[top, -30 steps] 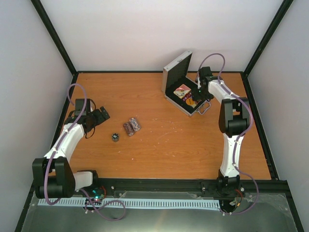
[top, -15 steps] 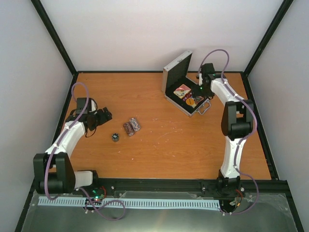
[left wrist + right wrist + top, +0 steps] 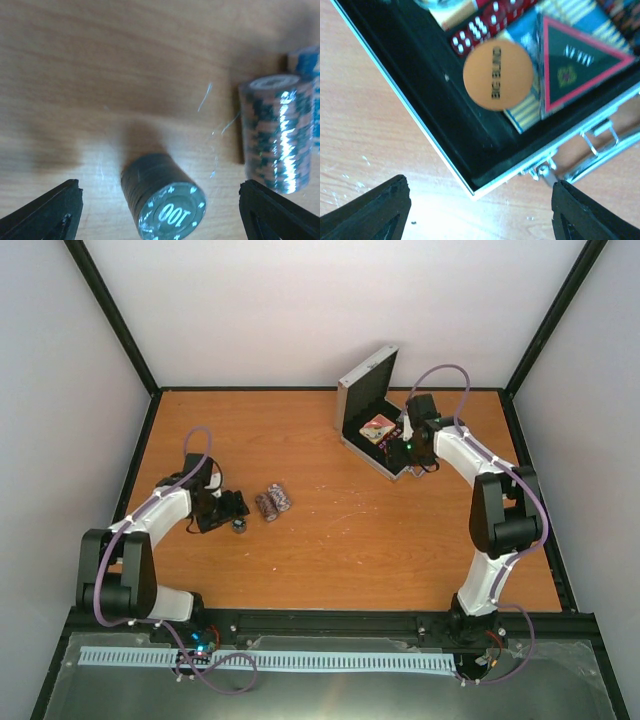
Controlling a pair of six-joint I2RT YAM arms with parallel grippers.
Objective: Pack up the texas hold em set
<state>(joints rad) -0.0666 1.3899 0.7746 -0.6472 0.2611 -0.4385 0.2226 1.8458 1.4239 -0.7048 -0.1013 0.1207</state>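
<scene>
We have the orange disc (image 3: 498, 75), red-edged dark triangle (image 3: 577, 62) and blue-yellow card deck (image 3: 525, 107) in the open silver metal case (image 3: 362, 388) under our spread, empty right fingers (image 3: 367, 212), while our open left fingers (image 3: 45, 212) straddle a dark chip stack (image 3: 160, 200) on the tabletop (image 3: 350, 540), beside unpacked striped chip stacks (image 3: 277, 135).

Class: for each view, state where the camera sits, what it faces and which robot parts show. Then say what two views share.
Top external: above and behind, looking down on the table; both arms, left hand and right hand show.
Left wrist: on the left arm, looking down at a dark chip stack; its fingertips show.
Right wrist: on the right arm, looking down into the open case; its fingertips show.
Shared: top and left wrist show that stack.
</scene>
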